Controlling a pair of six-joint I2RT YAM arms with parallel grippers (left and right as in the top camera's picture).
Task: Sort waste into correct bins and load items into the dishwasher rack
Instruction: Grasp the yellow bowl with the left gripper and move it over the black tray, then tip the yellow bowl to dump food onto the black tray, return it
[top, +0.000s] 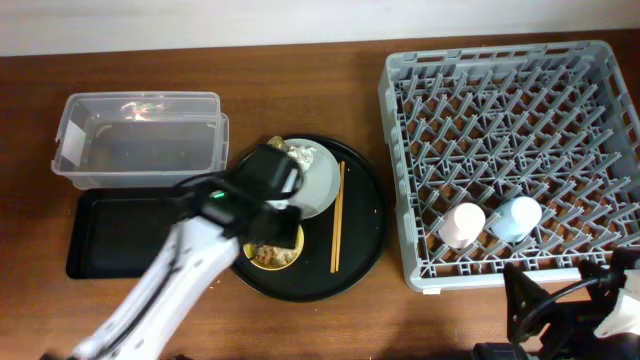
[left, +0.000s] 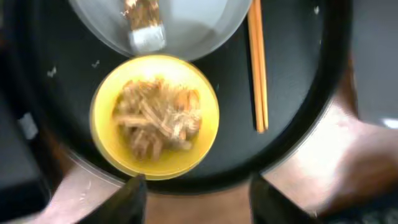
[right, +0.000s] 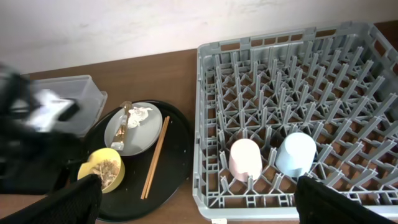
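A yellow bowl (left: 155, 115) holding brownish food scraps (left: 158, 118) sits on the round black tray. My left gripper (left: 202, 202) is open and empty well above the bowl; in the overhead view it (top: 275, 238) covers most of the bowl (top: 272, 260). The pale grey plate (top: 318, 182) carries a white tissue (right: 140, 114) and a gold-brown wrapper (right: 123, 127). Wooden chopsticks (top: 337, 215) lie right of the plate. A pink cup (top: 463, 225) and a light blue cup (top: 517, 218) stand upside down in the grey rack (top: 500, 110). My right gripper (right: 205, 208) is open and empty near the rack's front edge.
The clear plastic tub (top: 140, 140) stands at the back left, with the shallow black rectangular tray (top: 105, 235) in front of it. The round black tray (top: 362, 235) lies between them and the rack. My right arm (top: 600, 310) is at the table's front right.
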